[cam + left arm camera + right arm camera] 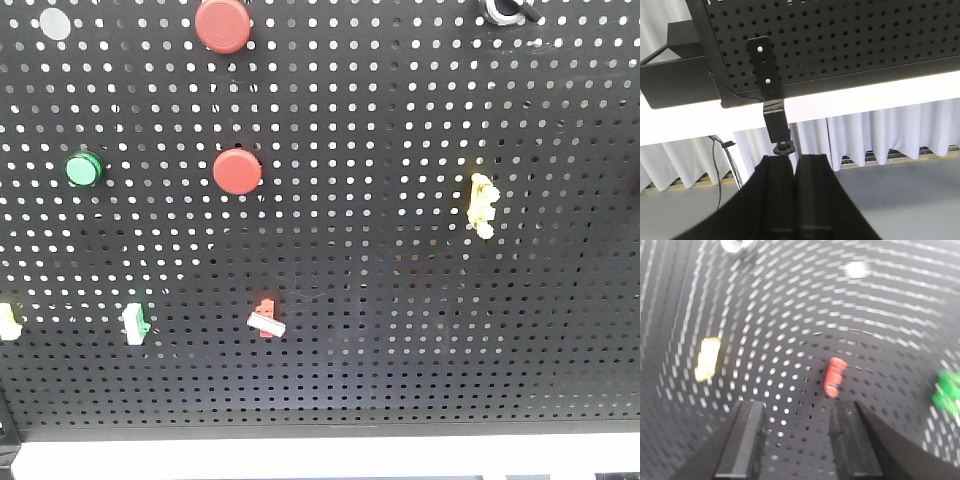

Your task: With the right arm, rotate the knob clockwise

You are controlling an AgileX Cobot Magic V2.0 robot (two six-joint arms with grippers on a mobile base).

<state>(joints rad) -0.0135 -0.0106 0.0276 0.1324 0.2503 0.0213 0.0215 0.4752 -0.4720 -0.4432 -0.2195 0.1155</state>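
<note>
- The knob (pixel 503 10) sits at about 1 o'clock on the pegboard (pixel 400 380) in the front view. The top edge cuts it off, and nothing touches the part that shows.
- In the right wrist view, the shiny blob at 11 o'clock is probably the same knob (pixel 737 246) (the picture is smeared, so I go only by its silver glint). It is well apart from the fingers.
- The right pincer (pixel 800 447) has its fingers apart and holds nothing. Only bare board shows between them, with a red switch (pixel 835 376) at 1 o'clock and a yellow switch (pixel 707 358) at 10 o'clock.
- The left pincer (pixel 795 200) has its fingers pressed together on nothing. It points at the board's lower edge above the white desk (pixel 865 100) and takes no part in the job.
- I judge the step in hand to be the approach: the knob is not yet gripped and the turn is not begun.
- The next move calls for carrying the right pincer toward 11 o'clock until the knob lies centred between the open fingers.
- The fingers should then close squarely on the silver rim, and the wrist should roll clockwise. An off-centre hold on so small and round a rim would likely slip.
</note>
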